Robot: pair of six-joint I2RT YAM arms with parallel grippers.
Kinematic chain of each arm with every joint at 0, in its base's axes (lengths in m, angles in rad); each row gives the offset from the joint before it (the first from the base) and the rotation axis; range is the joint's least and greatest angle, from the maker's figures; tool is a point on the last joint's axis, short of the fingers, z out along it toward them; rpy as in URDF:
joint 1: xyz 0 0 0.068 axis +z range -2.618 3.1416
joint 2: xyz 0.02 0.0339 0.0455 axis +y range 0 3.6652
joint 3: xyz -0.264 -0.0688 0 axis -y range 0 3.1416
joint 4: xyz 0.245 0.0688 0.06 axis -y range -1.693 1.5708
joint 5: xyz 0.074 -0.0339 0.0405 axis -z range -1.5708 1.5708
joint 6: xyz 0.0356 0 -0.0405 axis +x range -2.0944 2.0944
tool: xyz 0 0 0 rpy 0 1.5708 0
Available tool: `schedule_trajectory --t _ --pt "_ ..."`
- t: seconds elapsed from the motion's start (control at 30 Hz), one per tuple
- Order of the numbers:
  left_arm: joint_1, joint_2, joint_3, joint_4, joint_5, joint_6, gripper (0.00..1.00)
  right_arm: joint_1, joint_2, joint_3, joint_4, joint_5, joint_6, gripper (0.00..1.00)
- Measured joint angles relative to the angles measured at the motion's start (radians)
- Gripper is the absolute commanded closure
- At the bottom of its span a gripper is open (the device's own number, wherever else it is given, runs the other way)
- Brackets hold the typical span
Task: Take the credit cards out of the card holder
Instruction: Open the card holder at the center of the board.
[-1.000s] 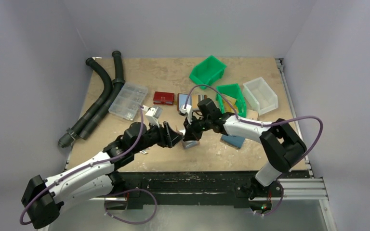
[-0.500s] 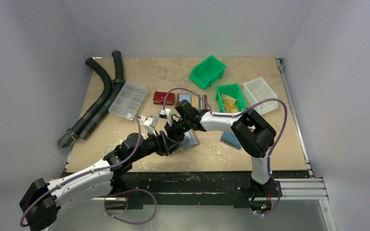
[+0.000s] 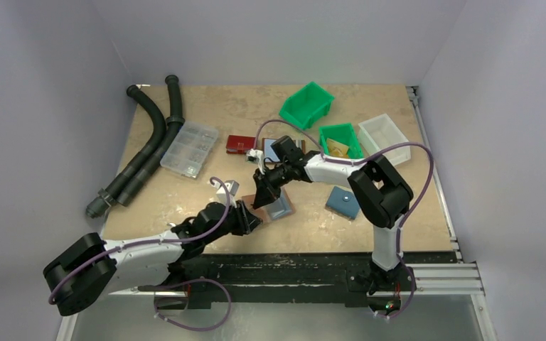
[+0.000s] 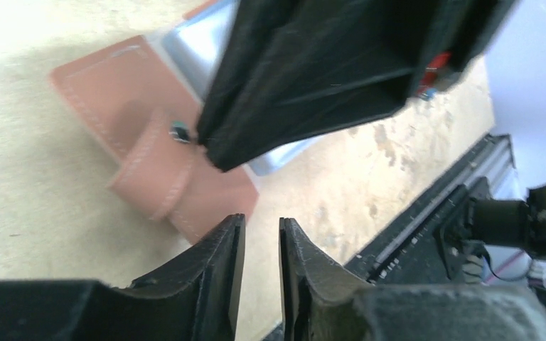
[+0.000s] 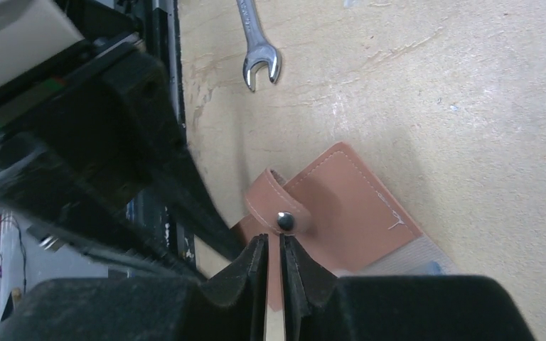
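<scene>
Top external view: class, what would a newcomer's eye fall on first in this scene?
The two arms meet at the front centre of the table, the left hand and right hand close together over the brown card holder, which lies flat with a pale card poking out. After that, the bright green bins at the back right and the black hoses along the left edge stand out.

We are finding no text, label, brand or number clear enough to read, we are noticing only a faint stamped mark on the tan leather snap card holder (image 5: 348, 202), too small to make out, anything printed on the small red box (image 3: 241, 144) staying too blurred to tell.
</scene>
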Motion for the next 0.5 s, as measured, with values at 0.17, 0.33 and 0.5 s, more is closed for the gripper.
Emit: schedule_trajectory --t 0.17,0.33,0.5 --pt "0.0 0.059 0.003 -0.032 -0.101 -0.005 0.75 -0.049 -0.019 0.008 -0.083 -0.046 -0.092 0.8" --pt "-0.002 0.113 0.034 -0.097 -0.194 -0.037 0.74 -0.097 -0.103 0.025 -0.203 -0.002 -0.227 0.82" --pt "-0.002 0.171 0.084 -0.113 -0.228 -0.043 0.7 -0.127 -0.235 0.01 -0.233 0.175 -0.312 0.89"
